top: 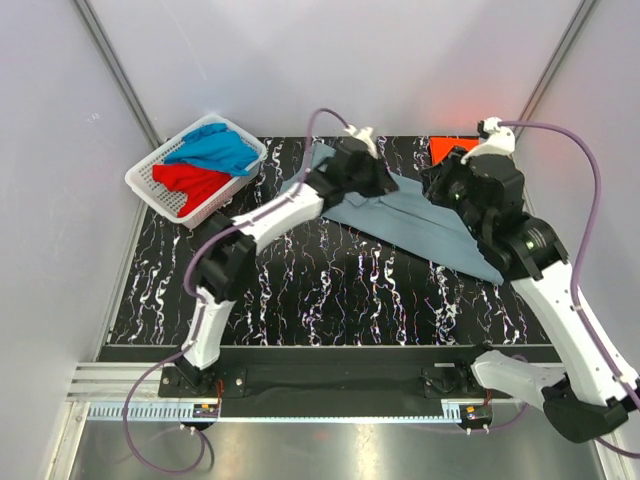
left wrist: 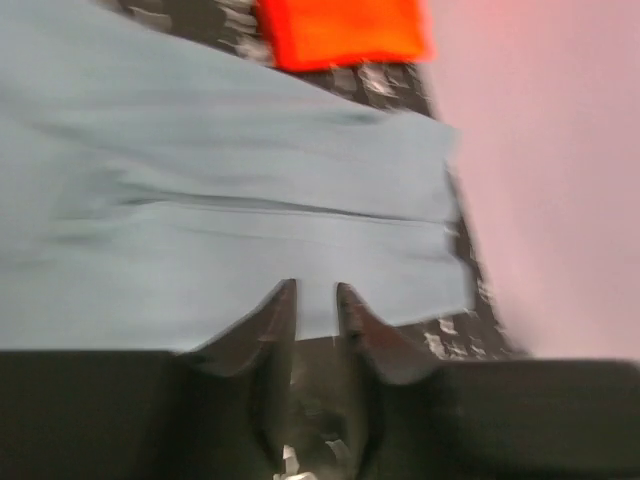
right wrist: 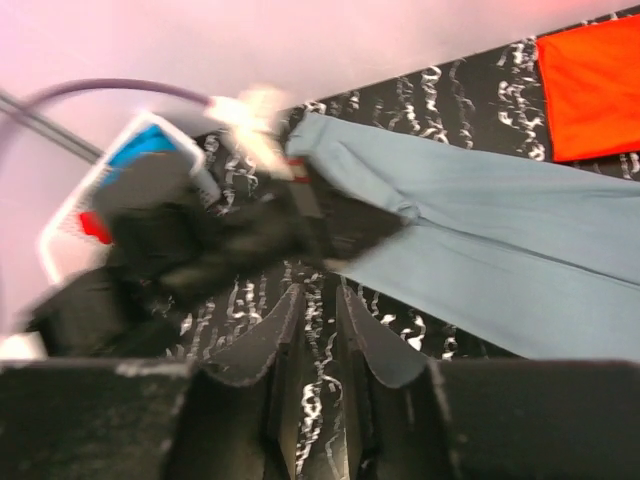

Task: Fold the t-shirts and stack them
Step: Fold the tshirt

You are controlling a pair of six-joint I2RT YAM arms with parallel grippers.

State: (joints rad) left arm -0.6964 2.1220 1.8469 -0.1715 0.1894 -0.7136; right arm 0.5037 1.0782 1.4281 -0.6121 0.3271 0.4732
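The grey-blue t-shirt (top: 440, 235) lies spread across the far right of the black marbled table; it also shows in the left wrist view (left wrist: 200, 180) and the right wrist view (right wrist: 500, 260). My left gripper (top: 388, 183) (left wrist: 316, 295) is in the air above it, jaws almost together and empty. My right gripper (top: 433, 190) (right wrist: 318, 295) hovers beside it, shut and empty, with bare table between the fingers. The folded orange-red t-shirt (top: 450, 148) (left wrist: 345, 30) (right wrist: 595, 85) lies at the far right corner. The bright blue t-shirt (top: 215, 148) and red t-shirt (top: 195, 183) lie in the basket.
The white slotted basket (top: 137, 180) stands at the table's far left corner. Pale walls close in the table at the back and both sides. The two arms come close together over the far right part of the table (top: 330, 290).
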